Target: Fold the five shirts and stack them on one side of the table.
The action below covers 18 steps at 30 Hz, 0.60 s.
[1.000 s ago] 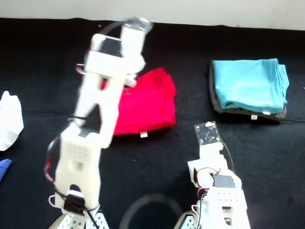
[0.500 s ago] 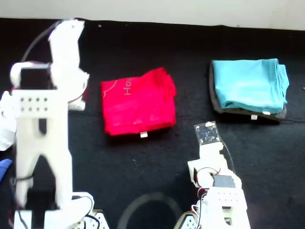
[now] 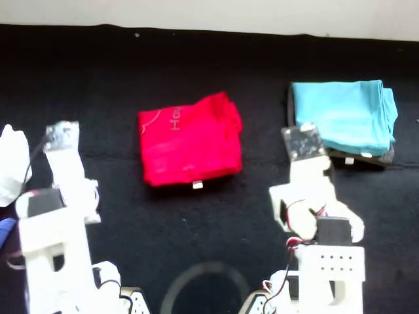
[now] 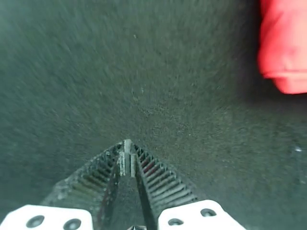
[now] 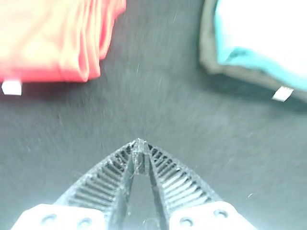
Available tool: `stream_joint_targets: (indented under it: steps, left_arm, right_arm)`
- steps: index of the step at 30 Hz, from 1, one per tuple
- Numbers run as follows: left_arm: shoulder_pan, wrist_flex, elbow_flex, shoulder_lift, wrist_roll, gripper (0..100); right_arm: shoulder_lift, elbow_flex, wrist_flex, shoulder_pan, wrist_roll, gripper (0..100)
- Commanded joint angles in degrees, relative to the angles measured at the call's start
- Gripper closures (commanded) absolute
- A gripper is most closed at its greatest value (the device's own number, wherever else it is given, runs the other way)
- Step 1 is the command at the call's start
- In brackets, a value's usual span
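Note:
A folded red shirt (image 3: 190,140) lies mid-table, with its edge in the left wrist view (image 4: 285,48) and in the right wrist view (image 5: 53,38). At the far right a folded cyan shirt (image 3: 344,114) rests on a folded dark grey shirt (image 3: 308,149); both appear in the right wrist view, cyan (image 5: 268,33) over grey (image 5: 211,60). My left gripper (image 4: 127,146) is shut and empty over bare black cloth, left of the red shirt. My right gripper (image 5: 139,146) is shut and empty, over the cloth between the red shirt and the stack.
A crumpled white shirt (image 3: 12,163) and a bit of blue shirt (image 3: 5,230) sit at the table's left edge beside the left arm (image 3: 55,216). The right arm (image 3: 314,209) stands near the stack's front corner. Black cloth (image 3: 216,65) covers the table.
The left arm swung from above the red shirt out to the left and pulled back low. The right arm moved forward toward the cyan stack.

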Motion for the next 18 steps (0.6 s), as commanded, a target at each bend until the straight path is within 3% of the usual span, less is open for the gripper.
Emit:
stream_joint_targets:
  steps: [1, 11, 18]
  left_arm:
    - [-0.84, -5.45, 9.19, -5.23, -0.62, 99]
    - [-1.01, -19.43, 22.46, -8.13, -0.62, 99]
    - [-1.01, -20.13, 22.99, -8.4, -0.62, 99]
  right_arm:
    - [1.71, -7.34, 0.84, -2.33, 0.35, 99.0]
    - [35.65, -35.91, 0.48, -15.34, -12.57, 98.9]
    - [66.77, -63.34, 0.84, -18.68, -13.8, 98.9]
